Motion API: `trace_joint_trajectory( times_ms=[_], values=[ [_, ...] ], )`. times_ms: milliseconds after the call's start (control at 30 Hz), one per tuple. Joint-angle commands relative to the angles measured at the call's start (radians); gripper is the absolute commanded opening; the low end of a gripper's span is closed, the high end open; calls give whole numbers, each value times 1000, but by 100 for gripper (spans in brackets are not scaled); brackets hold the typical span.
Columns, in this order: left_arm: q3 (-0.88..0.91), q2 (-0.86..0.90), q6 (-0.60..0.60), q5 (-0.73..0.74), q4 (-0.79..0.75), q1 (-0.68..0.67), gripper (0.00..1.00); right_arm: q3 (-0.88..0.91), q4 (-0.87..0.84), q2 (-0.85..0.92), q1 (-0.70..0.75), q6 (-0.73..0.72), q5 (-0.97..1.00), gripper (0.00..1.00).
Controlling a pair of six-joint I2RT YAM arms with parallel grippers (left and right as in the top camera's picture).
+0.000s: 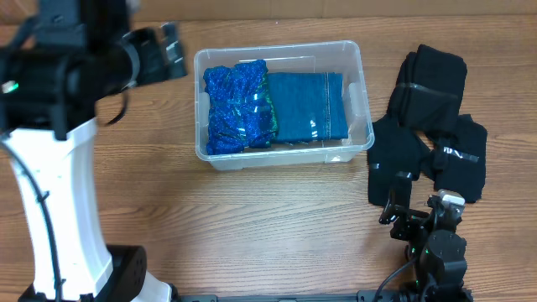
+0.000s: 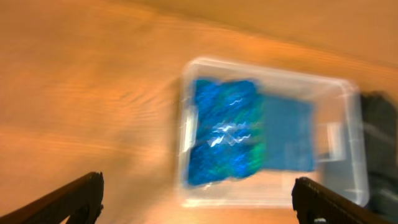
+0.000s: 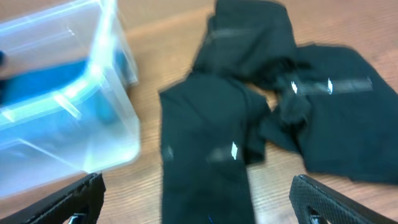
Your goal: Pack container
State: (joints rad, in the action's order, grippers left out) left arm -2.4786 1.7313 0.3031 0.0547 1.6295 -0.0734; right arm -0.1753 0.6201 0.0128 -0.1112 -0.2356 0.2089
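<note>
The clear rectangular container (image 1: 357, 92) sits at the table's middle back. It holds a crumpled bright blue cloth (image 1: 237, 105) on the left and a folded teal cloth (image 1: 309, 105) on the right. It also shows blurred in the left wrist view (image 2: 351, 137) and at the left of the right wrist view (image 3: 106, 93). Several black folded garments (image 1: 428, 126) lie right of it, also seen in the right wrist view (image 3: 205, 149). My left gripper (image 2: 198, 202) is open and empty, high at the container's left. My right gripper (image 3: 199, 202) is open and empty, just in front of the black garments.
The left arm's white column (image 1: 54, 201) stands at the left front. The right arm's base (image 1: 432, 252) is at the right front edge. Bare wood table (image 1: 252, 218) lies in front of the container.
</note>
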Motion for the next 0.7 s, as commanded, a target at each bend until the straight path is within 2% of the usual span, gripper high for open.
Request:
trace_joint_trajectory(
  times_ms=[0, 67, 167, 300, 367, 500, 600, 667],
  values=[
    [10, 7, -60, -137, 60, 51, 100, 11, -65, -9, 7, -88, -208, 100],
    [10, 8, -108, -137, 60, 55, 100, 11, -108, -9, 7, -130, -323, 100],
    [10, 8, -116, -137, 60, 54, 100, -1, -208, -6, 7, -132, -446, 100],
    [10, 8, -116, -136, 60, 53, 100, -146, -106, 121, 7, -132, -437, 100],
    [10, 8, -116, -136, 60, 53, 100, -250, -13, 246, 7, -132, -388, 100],
    [10, 8, -116, -136, 60, 53, 100, -549, 142, 613, 7, -124, -225, 100],
    [10, 8, -116, -136, 60, 53, 100, -812, 229, 842, 10, 34, -220, 100],
    [10, 8, -116, -136, 60, 53, 100, -947, 301, 967, 51, 19, -210, 100]
  ],
)
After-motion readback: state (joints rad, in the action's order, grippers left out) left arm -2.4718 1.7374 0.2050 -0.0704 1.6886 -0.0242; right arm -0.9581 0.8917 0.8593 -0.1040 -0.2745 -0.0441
